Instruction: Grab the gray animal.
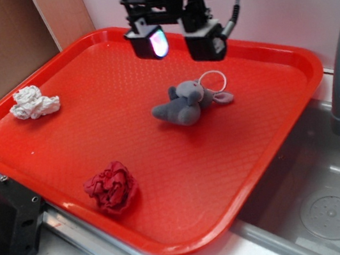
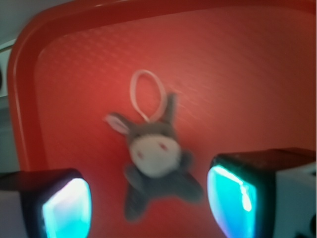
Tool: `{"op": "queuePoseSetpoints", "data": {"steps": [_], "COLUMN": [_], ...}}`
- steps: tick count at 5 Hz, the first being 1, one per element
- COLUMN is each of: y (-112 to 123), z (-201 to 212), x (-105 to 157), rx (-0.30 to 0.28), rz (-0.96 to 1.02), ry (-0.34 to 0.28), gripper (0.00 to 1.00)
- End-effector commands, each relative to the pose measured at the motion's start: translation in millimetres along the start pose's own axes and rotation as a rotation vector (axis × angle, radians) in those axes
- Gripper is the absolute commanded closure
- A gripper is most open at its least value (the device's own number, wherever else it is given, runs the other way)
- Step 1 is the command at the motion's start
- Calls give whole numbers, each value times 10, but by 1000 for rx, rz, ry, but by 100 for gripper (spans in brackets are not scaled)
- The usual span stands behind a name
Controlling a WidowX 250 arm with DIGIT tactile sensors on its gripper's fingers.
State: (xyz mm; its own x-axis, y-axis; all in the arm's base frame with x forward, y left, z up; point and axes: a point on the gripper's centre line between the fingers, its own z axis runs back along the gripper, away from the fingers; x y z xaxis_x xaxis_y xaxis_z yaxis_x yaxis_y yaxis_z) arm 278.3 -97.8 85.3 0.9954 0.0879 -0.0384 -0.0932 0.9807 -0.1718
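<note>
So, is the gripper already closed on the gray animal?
No, the gripper hangs open above the gray animal, which lies untouched on the red tray.

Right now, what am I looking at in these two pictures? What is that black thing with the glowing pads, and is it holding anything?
That black thing is the robot arm's gripper, its two-fingered hand. One picture is taken from outside, looking down at a red tray beside a sink. The other comes from a camera on the arm's wrist, looking down between the glowing pads. On the tray lie a gray animal with a white loop cord, a red cloth ball and a white cloth wad. The gripper is open, holds nothing, and hangs above the animal.
</note>
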Motion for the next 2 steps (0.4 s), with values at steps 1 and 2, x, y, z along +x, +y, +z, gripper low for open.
{"op": "queuePoseSetpoints", "data": {"steps": [1,2], "y": [26,109], "z": [-27,-202], "x": [-155,-118], "rx": [32,95], "rz": [-191,-203], "ry": [-21,-16], "gripper": [0,0]}}
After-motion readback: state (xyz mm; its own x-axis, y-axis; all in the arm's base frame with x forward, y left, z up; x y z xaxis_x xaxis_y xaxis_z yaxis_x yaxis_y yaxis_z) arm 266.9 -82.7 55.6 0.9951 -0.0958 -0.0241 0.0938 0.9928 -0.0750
